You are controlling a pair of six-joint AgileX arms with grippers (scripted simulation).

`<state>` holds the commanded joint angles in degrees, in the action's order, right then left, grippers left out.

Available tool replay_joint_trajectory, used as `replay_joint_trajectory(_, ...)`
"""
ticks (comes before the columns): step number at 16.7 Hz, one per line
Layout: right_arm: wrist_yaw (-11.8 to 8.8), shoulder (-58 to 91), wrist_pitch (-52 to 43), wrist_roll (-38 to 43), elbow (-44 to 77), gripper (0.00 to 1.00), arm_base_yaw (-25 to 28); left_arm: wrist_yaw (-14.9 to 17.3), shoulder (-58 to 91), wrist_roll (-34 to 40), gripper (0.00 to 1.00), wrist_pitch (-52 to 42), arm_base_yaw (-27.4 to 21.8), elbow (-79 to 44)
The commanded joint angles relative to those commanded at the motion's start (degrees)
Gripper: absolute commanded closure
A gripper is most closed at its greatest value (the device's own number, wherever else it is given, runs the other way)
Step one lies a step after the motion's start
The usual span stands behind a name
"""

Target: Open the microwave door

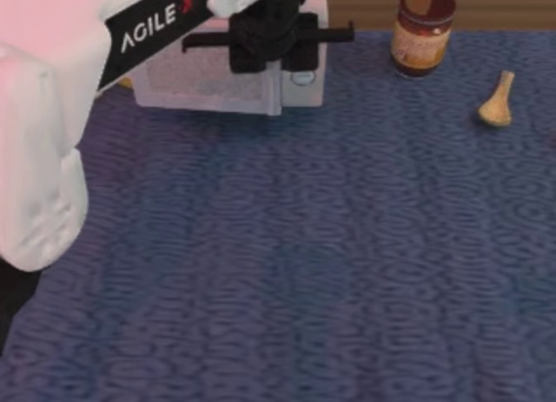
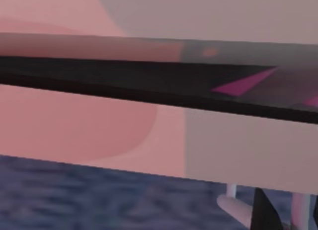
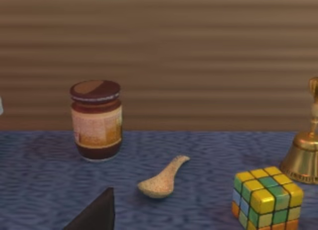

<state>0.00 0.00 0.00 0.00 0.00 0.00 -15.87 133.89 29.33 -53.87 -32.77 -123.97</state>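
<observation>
From above, your left gripper (image 1: 265,39) sits right over the microwave (image 1: 304,81) at the table's far left, at the microwave door's (image 1: 208,81) handle; whether its fingers grip anything, you cannot tell. Your left wrist camera only gives a dark band across pale surfaces, very close. Your right wrist camera adds a puzzle cube (image 3: 266,197) and brass bell (image 3: 305,150), plus the jar (image 3: 97,119) and spoon (image 3: 163,179).
</observation>
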Motion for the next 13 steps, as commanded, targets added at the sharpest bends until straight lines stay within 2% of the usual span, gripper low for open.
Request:
replay_joint_trajectory(3,0.0,0.0,0.0,0.0,0.0,0.0,0.0,0.71,-0.59,-0.18,1.0,0.83,-0.39,0.58)
replay_joint_trajectory(9,0.0,0.0,0.0,0.0,0.0,0.0,0.0,2.28,-5.61,-4.76,1.0,5.21,0.37,9.63)
replay_joint_trajectory(13,0.0,0.0,0.0,0.0,0.0,0.0,0.0,2.39,-5.91,-5.04,1.0,5.48,0.4,10.1)
